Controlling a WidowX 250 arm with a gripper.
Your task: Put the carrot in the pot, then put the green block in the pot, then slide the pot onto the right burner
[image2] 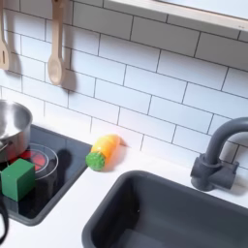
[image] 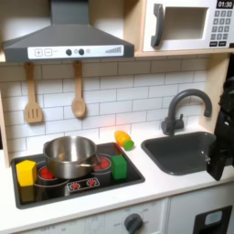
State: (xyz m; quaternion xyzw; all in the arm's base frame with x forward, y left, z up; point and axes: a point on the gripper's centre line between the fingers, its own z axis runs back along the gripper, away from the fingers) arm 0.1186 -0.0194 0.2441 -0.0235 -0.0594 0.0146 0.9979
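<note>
The steel pot (image: 70, 155) stands in the middle of the black cooktop (image: 55, 190); its rim shows at the second exterior view's left edge (image2: 9, 124). In front of the red ring of the right burner (image2: 40, 158) the green block (image: 119, 167) (image2: 16, 178) rests on the cooktop. On the white counter between cooktop and sink lies the carrot (image: 123, 139) (image2: 104, 150), green end toward the cooktop. My gripper (image: 219, 163) hangs dark at the first exterior view's right edge, over the sink and far from all three. Its fingers are too dark to read.
A yellow block (image: 26, 171) sits at the cooktop's left front. The dark sink (image: 183, 151) (image2: 165, 213) with a grey faucet (image: 179, 108) (image2: 218, 155) fills the counter's right part. Wooden utensils (image: 79, 96) hang on the tiled wall.
</note>
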